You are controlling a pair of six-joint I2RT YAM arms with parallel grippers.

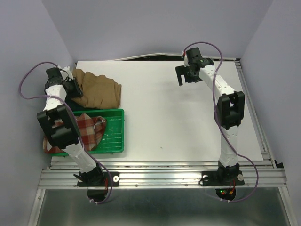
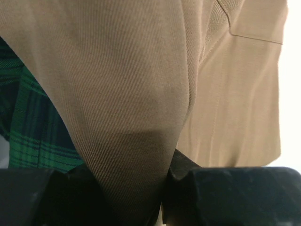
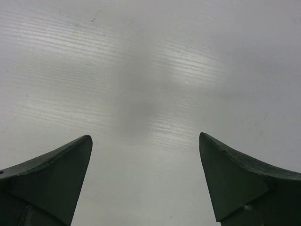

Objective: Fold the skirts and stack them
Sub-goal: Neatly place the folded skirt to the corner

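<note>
A white table [image 1: 178,122] sits between pale lilac walls [image 1: 141,23], with a metal rail [image 1: 160,176] along its near edge. At the far left corner the tan skirt [image 1: 101,89] lies crumpled. The left gripper [image 2: 164,188] is closed on a fold of it, with cloth filling the gap between the fingers. The green tartan skirt [image 2: 28,127] shows underneath the tan one. The red plaid skirt [image 1: 87,129] lies in the green tray [image 1: 115,141], spilling over its left side. The right gripper [image 3: 146,179] hangs above the bare far part of the table, spread wide and holding nothing.
</note>
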